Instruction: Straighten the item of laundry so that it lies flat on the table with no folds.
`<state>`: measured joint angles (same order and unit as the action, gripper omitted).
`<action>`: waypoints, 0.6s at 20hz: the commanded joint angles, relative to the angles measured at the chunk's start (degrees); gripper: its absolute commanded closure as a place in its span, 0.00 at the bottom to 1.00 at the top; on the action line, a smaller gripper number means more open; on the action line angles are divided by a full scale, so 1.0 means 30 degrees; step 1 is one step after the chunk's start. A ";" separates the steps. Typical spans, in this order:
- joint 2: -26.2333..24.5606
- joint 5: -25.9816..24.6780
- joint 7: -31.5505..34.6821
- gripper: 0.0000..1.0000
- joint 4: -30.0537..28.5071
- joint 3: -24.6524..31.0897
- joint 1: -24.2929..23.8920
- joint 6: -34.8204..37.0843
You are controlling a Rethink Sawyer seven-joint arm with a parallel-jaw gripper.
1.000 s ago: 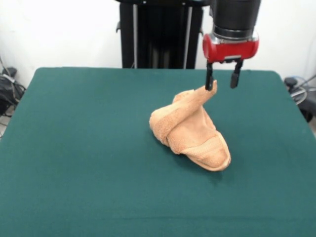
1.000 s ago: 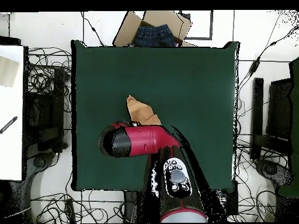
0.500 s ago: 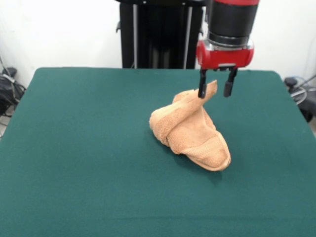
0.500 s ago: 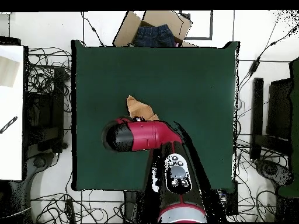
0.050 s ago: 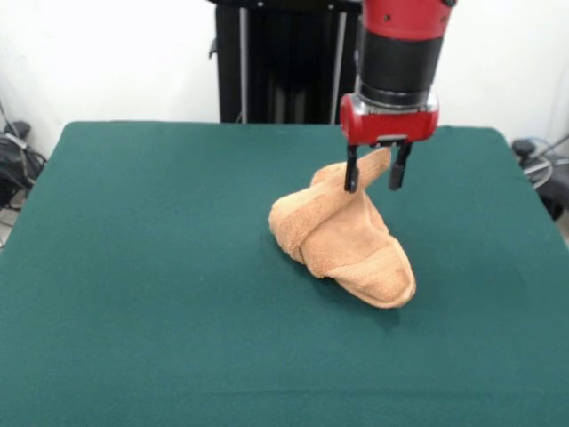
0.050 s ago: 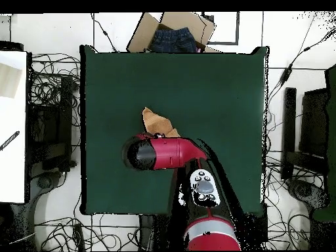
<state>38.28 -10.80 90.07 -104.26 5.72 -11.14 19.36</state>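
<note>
Towel: the peach terry towel (image 5: 342, 233) sits bunched in a lumpy heap, a little right of the tabletop's middle in the front view. It is far from flat: folds wrap round one another and one corner stands up in a peak at the heap's far side.
Towel's near end: a rounded, doubled-over flap with a woven border band lies on the cloth toward the near right.
Towel from above: only a tan, pointed piece (image 6: 156, 123) shows; the rest is hidden under the arm.
Tabletop: dark green felt (image 5: 133, 267), much larger than the towel, bare around the heap on all sides.
Jaws: the gripper (image 5: 373, 173) hangs with its two black fingers (image 5: 351, 176) parted, pointing straight down. The raised corner of the towel stands between them, close against the left finger in the front view; whether it touches is hard to tell. They are spread, not clamped on the cloth.
Arm: the red wrist collar and black cylinder (image 5: 391, 84) come down from above, directly over the towel's peak. In the overhead view the red and black arm (image 6: 164, 153) lies across the middle of the tabletop.
Surroundings: a cardboard box holding dark blue fabric (image 6: 172, 36) sits beyond the tabletop's edge in the overhead view; tangled cables (image 6: 52, 85) cover the floor on both sides.
</note>
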 commanded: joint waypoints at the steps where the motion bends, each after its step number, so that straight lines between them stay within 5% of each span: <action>1: -0.1440 -0.1021 0.1759 0.00 -0.0588 0.0796 -0.1154 -0.1814; 12: -0.1813 -0.1006 0.1527 0.00 -0.1143 0.1750 -0.1546 -0.2472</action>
<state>34.55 -10.78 90.07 -104.28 5.80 -15.02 14.04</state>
